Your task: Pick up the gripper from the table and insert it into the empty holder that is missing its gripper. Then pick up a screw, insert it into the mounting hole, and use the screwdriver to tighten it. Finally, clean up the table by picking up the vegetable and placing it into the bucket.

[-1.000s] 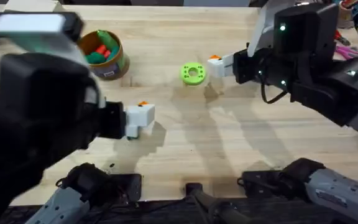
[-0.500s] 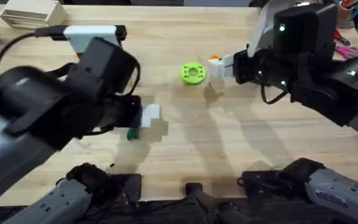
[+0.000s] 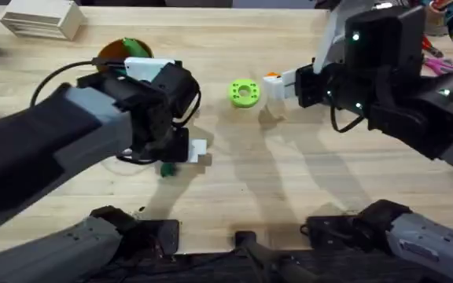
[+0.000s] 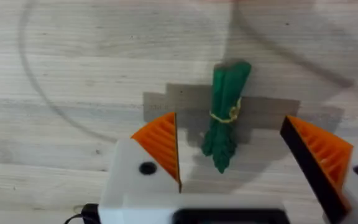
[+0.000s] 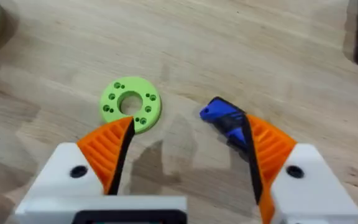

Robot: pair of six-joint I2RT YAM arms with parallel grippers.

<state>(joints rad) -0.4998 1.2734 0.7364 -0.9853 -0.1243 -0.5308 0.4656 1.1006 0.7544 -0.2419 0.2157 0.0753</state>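
Now that my left arm has swung in from the near-left side of the counter [image 3: 289, 196] and dropped over the vegetable [image 4: 225, 113], I've got the last job lined up: the left gripper [image 4: 232, 165] hangs above it, jaws spread wide with nothing in them, one orange pad on each side of the green bundle. From overhead the vegetable [image 3: 167, 168] peeks out just below the left gripper [image 3: 197, 152], and the bucket [image 3: 132, 55] sits beyond the arm, near but not touching. My right gripper [image 5: 188, 152] hasn't budged, jaws parted and empty, the screwdriver [image 5: 227, 119] lying against one pad and the green disc [image 5: 130, 104] beside the other. Next, I reckon, lower and close on the vegetable.
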